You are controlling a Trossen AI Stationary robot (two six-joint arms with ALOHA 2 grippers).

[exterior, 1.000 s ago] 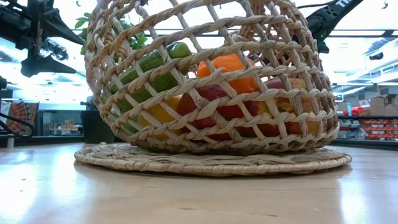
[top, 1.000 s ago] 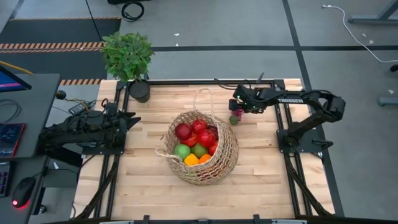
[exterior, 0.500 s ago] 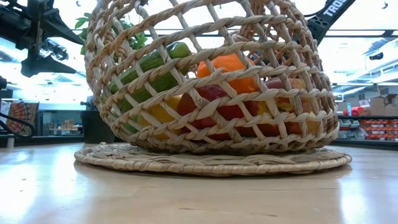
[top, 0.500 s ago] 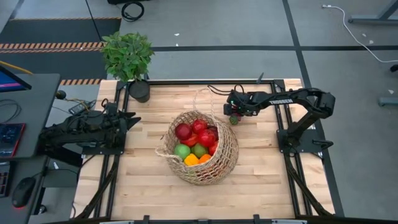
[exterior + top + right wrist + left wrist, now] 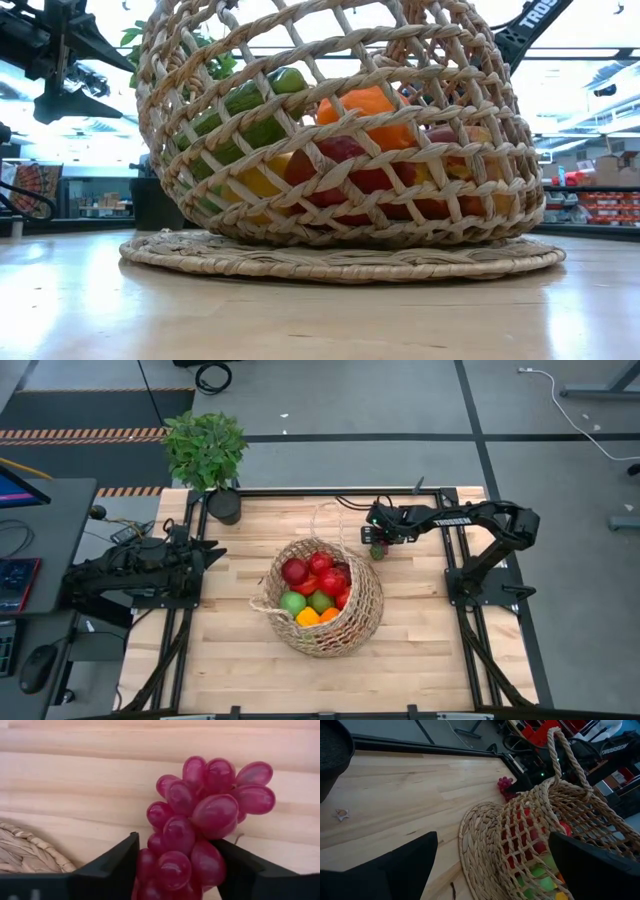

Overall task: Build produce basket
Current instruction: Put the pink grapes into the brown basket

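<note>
My right gripper (image 5: 177, 870) had its jaws pressed against both sides of the bunch of grapes (image 5: 200, 820), one dark finger on each flank of the lower berries, so I judged it clamped on the bunch. The upper berries stood free beyond the fingertips (image 5: 120, 855). The bunch lay on the bare worktop (image 5: 420, 610), just beside the far right rim of the basket (image 5: 325, 595), whose woven base edge showed at the corner of my right wrist view.

To do this step well, I judged that I should keep the squeeze gentle but firm, since a cluster of smooth, rounded berries could roll or slip out sideways. A straight lift, high enough to clear the rim and the thin loop handle (image 5: 325, 520) standing near my wrist, looked the safest path before I moved across over the opening.

The basket stood on its base with its mouth turned up toward the overhead camera, already heaped with produce (image 5: 315, 585): red, green and orange pieces. A drop onto the heap's high side could send the grapes rolling back out, so a low release in a hollow seemed wise.

My left gripper (image 5: 205, 552) waited by the worktop's left edge, jaws wide apart and empty.
</note>
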